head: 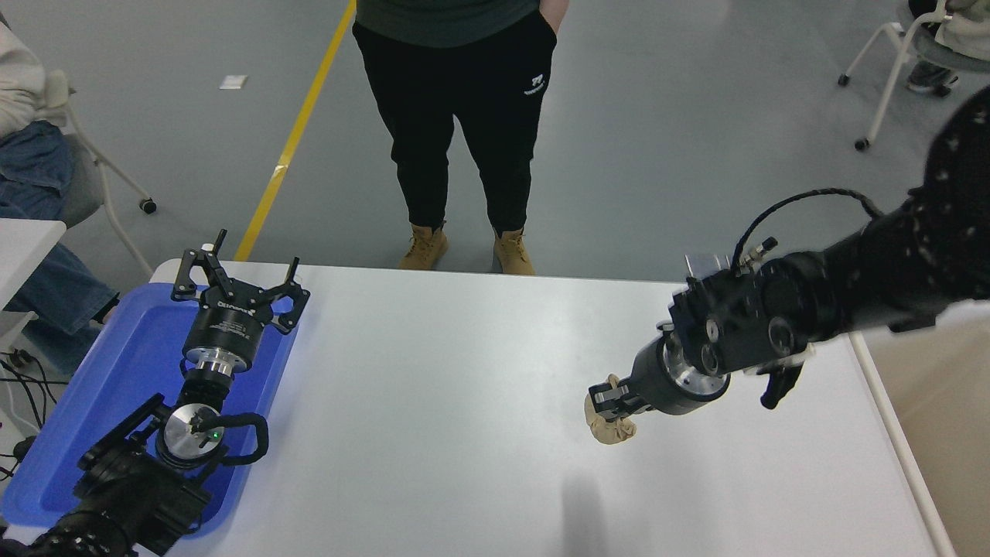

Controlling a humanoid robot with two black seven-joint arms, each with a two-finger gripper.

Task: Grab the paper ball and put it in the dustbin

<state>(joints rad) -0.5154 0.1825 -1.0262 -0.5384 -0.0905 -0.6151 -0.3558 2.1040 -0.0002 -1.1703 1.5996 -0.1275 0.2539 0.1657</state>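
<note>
My right gripper (pixel 609 404) is shut on the tan paper ball (pixel 609 428) and holds it above the white table (pixel 433 402), right of the middle; its shadow lies on the table below. The dustbin (pixel 928 418) shows at the right edge as an off-white rim with a beige inside, to the right of the ball. My left gripper (pixel 236 271) is parked open over the blue tray at the lower left.
A shallow blue tray (pixel 116 371) lies on the table's left end under my left arm. A person (pixel 456 116) in black trousers and tan boots stands at the far edge. Chairs and a seated person are at the sides.
</note>
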